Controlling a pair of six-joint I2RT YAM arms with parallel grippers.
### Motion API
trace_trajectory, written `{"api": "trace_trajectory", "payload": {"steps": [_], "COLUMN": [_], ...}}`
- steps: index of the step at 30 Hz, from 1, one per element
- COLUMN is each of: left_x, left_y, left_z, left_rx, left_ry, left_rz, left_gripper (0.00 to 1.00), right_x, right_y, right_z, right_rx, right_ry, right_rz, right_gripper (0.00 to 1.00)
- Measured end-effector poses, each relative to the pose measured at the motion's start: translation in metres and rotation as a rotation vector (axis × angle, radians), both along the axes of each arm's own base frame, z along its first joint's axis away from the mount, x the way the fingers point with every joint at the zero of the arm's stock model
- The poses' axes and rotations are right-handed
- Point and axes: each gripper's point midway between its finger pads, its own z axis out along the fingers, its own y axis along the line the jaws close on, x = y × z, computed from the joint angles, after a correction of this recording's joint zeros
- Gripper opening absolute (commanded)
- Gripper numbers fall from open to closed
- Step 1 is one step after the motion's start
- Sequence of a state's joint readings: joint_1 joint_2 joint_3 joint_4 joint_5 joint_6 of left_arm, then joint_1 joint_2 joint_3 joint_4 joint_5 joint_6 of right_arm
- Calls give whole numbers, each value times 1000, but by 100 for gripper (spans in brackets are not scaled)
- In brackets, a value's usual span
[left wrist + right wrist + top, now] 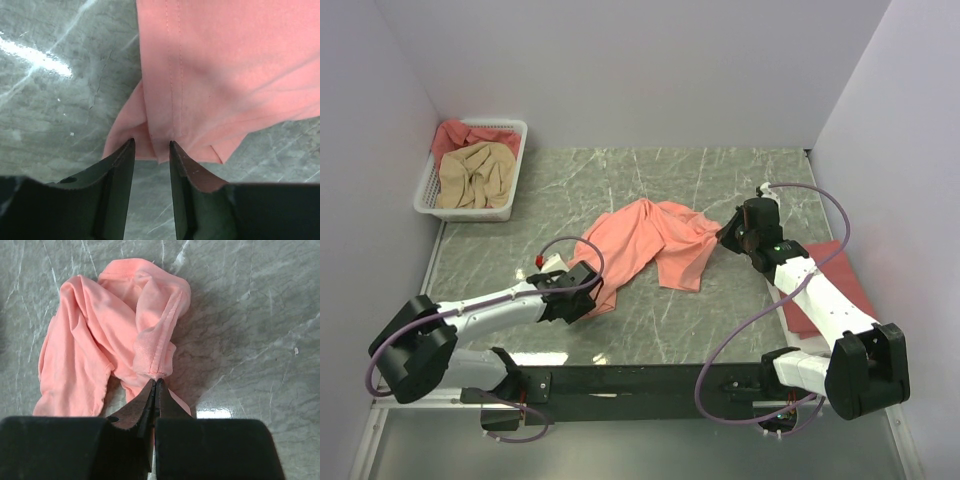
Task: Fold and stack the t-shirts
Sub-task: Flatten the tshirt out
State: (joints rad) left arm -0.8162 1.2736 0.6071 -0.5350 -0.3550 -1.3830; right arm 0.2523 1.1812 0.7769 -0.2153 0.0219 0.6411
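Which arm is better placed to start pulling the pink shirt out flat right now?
Right. The right gripper is shut on a fold of the salmon-pink shirt; the left gripper is open, with cloth only lying between its fingers.

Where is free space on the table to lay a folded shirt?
Free: the far strip between the basket and the right wall; the near middle patch, before the salmon shirt. Crowded: the right edge, under the red shirt.

Overhead, two wrist close-ups: same t-shirt (655, 240)
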Motion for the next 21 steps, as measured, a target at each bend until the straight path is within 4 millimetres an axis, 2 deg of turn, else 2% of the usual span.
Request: {"api": "trace_trajectory", "payload": {"steps": [5, 12, 21], "left_x": [8, 13, 15], "left_y": [-7, -12, -11], "left_z": [-1, 0, 5], "left_rx": [4, -1, 10], "left_ry": [-4, -20, -28], "left_rz": [-1, -7, -19], "left_gripper": [38, 29, 33], "right_x": [1, 1, 2], "right_y": [2, 3, 3], "right_z": [1, 2, 2], "right_rx": [4, 8, 10], "right_ry": [-7, -12, -14], "right_rz": [8, 12, 15], "right_gripper": [0, 0, 0]}}
